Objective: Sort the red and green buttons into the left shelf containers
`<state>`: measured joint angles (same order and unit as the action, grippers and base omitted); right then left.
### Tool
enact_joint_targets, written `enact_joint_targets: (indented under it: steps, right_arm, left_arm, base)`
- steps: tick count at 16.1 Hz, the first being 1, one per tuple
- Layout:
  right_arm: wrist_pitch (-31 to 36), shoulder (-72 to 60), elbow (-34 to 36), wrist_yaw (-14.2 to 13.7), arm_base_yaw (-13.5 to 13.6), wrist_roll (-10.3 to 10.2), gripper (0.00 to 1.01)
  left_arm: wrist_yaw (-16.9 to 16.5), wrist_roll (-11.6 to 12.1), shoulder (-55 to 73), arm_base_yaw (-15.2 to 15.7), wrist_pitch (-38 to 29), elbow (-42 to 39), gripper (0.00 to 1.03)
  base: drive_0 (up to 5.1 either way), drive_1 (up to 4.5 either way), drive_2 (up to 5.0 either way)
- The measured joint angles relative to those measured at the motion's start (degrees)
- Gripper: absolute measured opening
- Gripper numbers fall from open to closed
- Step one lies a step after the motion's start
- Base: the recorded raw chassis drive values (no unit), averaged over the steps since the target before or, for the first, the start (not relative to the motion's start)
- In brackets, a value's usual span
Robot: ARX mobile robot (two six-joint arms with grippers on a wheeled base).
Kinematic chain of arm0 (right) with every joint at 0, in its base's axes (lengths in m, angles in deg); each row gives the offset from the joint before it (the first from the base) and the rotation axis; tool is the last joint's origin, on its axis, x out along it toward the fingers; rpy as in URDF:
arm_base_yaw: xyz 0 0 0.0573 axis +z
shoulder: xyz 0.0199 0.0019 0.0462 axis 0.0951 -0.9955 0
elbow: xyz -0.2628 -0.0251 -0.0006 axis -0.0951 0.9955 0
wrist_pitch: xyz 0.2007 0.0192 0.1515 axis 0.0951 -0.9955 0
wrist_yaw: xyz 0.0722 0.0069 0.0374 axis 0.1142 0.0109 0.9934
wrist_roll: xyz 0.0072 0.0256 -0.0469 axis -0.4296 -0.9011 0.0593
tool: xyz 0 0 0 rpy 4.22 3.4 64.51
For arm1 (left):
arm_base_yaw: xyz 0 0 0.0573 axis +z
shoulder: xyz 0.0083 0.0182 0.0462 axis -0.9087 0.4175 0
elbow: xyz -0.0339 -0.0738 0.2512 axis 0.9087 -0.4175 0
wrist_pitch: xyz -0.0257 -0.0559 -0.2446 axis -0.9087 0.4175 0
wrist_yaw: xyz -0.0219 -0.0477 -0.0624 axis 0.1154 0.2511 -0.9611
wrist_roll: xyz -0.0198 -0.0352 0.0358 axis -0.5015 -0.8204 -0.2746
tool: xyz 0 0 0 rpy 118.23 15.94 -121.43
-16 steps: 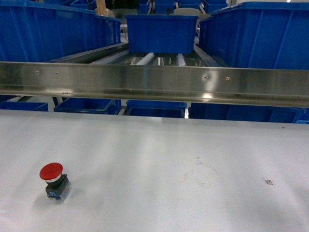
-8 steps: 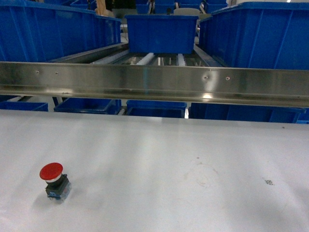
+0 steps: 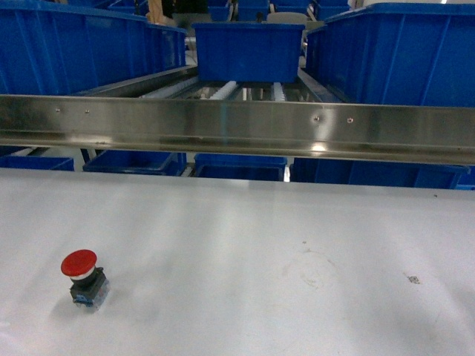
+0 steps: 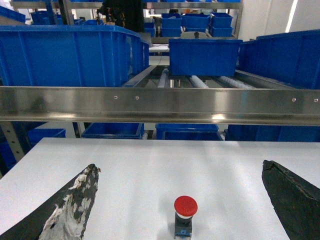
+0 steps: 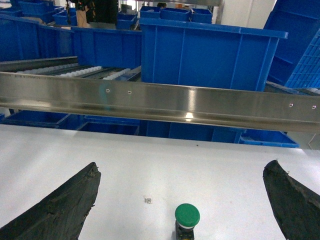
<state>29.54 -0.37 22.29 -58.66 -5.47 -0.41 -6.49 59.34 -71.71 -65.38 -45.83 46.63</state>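
Both sets of jaws stand spread wide and grip nothing. On the left wrist view the left gripper (image 4: 180, 200) shows a worn, scuffed finger (image 4: 70, 210) at the left edge and a dark one at the right, and the red button (image 4: 185, 215) stands upright on the white table (image 4: 150, 170) between them, touching neither. The right gripper (image 5: 182, 200) frames the green button (image 5: 187, 220) the same way, upright on its block body, with a small printed mark (image 5: 148, 200) on the table just to its left.

From the head camera the red button (image 3: 83, 276) sits near the front left of the table (image 3: 260, 245); neither gripper nor the green button shows in that view. Beyond the table runs a long steel rail (image 3: 237, 127). Behind it, at the left, stands a left shelf container (image 3: 82, 52), a deep blue bin, with another blue bin (image 3: 247, 50) on rollers at the middle and a third (image 3: 401, 55) at the right
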Motion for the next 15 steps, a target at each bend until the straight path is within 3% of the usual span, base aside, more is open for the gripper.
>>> enact_joint_targets:
  steps: [2, 3, 4, 5, 6, 7, 9, 13, 15]
  right_arm:
    - [0.00, 0.00, 0.00, 0.00, 0.00, 0.00, 0.98]
    - [2.67, -1.46, 0.00, 0.72, 0.00, -0.17, 0.98]
    - [9.14, -7.45, 0.00, 1.27, 0.00, -0.13, 0.98]
    - [22.49, -23.61, -0.13, 2.86, -0.02, -0.11, 0.98]
    - [33.66, -50.93, -6.08, 5.14, 0.11, 0.63, 0.98]
    - [34.34, -63.04, -10.82, 5.86, -0.02, 1.31, 0.98]
    - [31.04, -75.76, -17.70, 6.32, -0.79, 1.86, 0.98]
    - [23.71, -90.36, -30.38, 5.53, -2.38, 3.39, 0.98]
    - [20.76, -94.82, -36.06, 4.33, -2.54, 4.90, 0.98]
  left_arm:
    - [0.11, -0.02, 0.44, -0.35, -1.31, 0.00, 0.98]
    - [-0.26, 0.28, 2.73, -2.12, -6.29, -0.09, 0.98]
    - [0.39, 0.98, 6.54, -3.04, -11.08, -0.20, 0.98]
    - [-0.39, 1.01, 18.32, -0.09, -21.49, -0.15, 0.98]
    - [-6.51, 0.87, 42.38, 1.66, -34.62, 2.14, 0.98]
    - [-6.80, 0.57, 53.53, 1.62, -36.70, 7.87, 0.98]
    - [-6.34, 0.57, 64.06, 1.16, -37.86, 14.25, 0.98]
    - [-4.04, 0.79, 78.09, -0.92, -34.51, 24.33, 0.98]
    - [-4.61, 0.50, 82.62, -2.40, -30.16, 29.33, 0.98]
  base:
    - [0.0, 0.00, 0.0]
    - [0.0, 0.00, 0.0]
    - [0.0, 0.00, 0.0]
    - [0.0, 0.00, 0.0]
    - [0.0, 0.00, 0.0]
    - [0.0, 0.00, 0.0]
    - [0.0, 0.00, 0.0]
    - [0.0, 0.00, 0.0]
    - [0.0, 0.00, 0.0]
